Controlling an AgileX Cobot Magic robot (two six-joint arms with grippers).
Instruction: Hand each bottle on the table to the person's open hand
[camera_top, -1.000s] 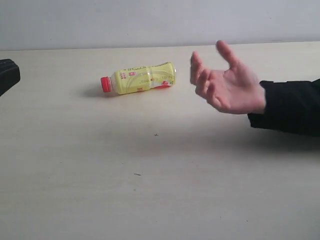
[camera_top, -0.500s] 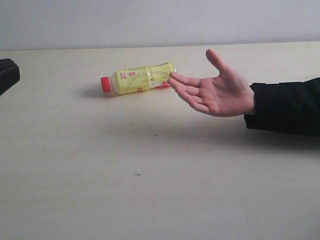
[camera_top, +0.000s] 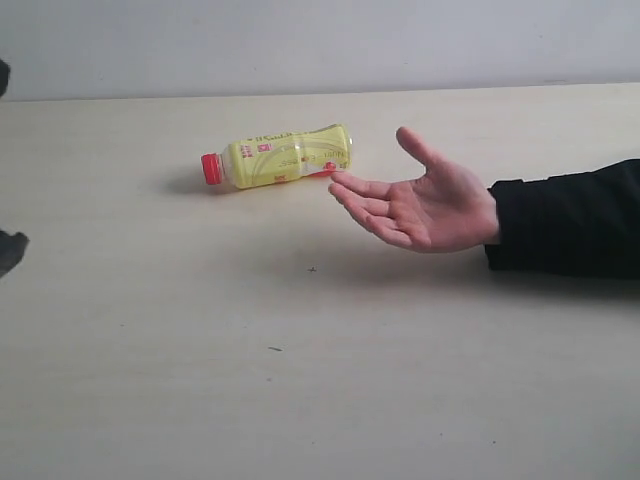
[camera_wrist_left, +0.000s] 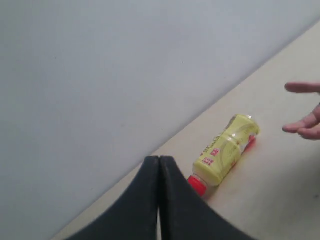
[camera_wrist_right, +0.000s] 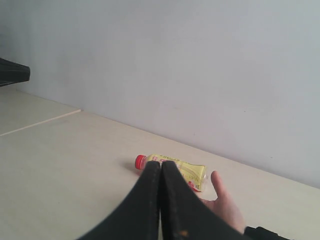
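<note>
Yellow bottle (camera_top: 280, 157) sideways on table (camera_top: 300, 380), just beside open hand (camera_top: 425, 208).

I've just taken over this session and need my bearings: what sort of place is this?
Probably a bare lab or test bench: a broad pale wood-grain table against a plain grey wall, with a yellow bottle lying on its side and a person's open hand held out beside it.

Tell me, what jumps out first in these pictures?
A yellow bottle with a red cap lies on its side on the pale table. Beside it an open hand in a black sleeve hovers palm up, fingertips near the bottle's base. The left pincer and right pincer are shut, holding nothing.
</note>
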